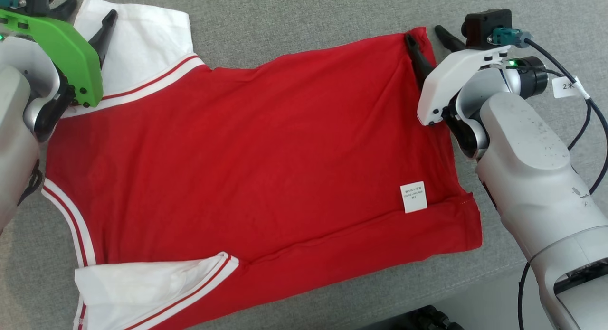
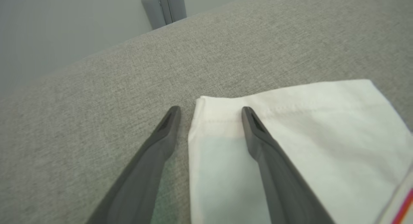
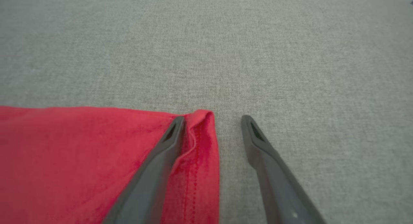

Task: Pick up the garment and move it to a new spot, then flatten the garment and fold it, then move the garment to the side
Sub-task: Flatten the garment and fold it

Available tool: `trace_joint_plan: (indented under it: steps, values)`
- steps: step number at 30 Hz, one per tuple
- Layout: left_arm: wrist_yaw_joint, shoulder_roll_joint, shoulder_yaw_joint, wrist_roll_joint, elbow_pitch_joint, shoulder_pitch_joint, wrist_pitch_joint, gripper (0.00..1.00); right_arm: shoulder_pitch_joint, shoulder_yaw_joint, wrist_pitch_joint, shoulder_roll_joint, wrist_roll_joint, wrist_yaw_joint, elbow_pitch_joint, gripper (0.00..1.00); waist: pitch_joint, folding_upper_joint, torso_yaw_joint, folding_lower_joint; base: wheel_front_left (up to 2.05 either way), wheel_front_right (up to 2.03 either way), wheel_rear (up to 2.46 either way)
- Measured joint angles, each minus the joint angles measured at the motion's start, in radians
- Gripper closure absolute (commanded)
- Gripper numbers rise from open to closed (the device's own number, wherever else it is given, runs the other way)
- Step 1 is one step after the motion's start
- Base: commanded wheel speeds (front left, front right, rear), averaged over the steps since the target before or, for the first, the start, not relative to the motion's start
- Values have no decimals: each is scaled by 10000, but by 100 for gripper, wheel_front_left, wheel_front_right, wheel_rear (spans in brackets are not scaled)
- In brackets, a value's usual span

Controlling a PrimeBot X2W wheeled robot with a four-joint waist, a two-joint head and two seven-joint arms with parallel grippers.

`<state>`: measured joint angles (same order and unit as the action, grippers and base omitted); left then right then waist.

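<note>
Red T-shirt [image 1: 266,154] lies flat, spread across grey fabric surface [image 1: 285,26]; left gripper [image 2: 211,111] at far-left white sleeve [image 2: 306,127], fingers apart, one over the cloth, one over bare surface, nothing clamped; right gripper [image 3: 213,119] at far-right hem corner [image 3: 201,121], fingers apart, straddling the edge, nothing clamped

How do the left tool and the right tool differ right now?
The left tool straddles a corner of the white sleeve; the right tool straddles a corner of the red hem. The left tool has a green mount; the right tool a white mount. Both are open, one finger over the shirt, the other over the grey surface.
</note>
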<state>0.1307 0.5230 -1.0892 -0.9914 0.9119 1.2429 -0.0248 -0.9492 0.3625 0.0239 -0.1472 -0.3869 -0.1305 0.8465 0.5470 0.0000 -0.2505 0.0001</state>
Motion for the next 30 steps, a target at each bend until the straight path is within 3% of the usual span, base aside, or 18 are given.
trace_joint_plan:
  steps: [2, 11, 22, 26, 30]
  values:
    - [2, -6, -81, -113, 115, 48, 75, 100, -31, 150, 29, -15, -213, -2, 10, 100, -4, 0, 20, 0, 0, 0, 0]
    - [2, -121, -186, -679, 291, 224, 1089, 100, -99, 487, -518, -426, -665, -19, 35, 100, -194, 0, 269, 0, 0, 0, 0]
    - [2, -169, -217, -1250, -825, -56, 2704, 100, 441, 600, -1749, -1076, -1039, -13, -4, 100, -928, 0, 868, 0, 0, 0, 0]
    - [2, -134, 69, -1279, -1634, -666, 2830, 100, 844, 665, -2142, -1365, -1189, -13, -213, 100, -1224, 0, 1138, 0, 0, 0, 0]
    - [-12, -58, 1273, -798, -2813, -1571, 2872, 100, 1421, 675, -2414, -1685, -1396, -12, -506, 100, -1540, 1, 1403, 0, 0, 0, 0]
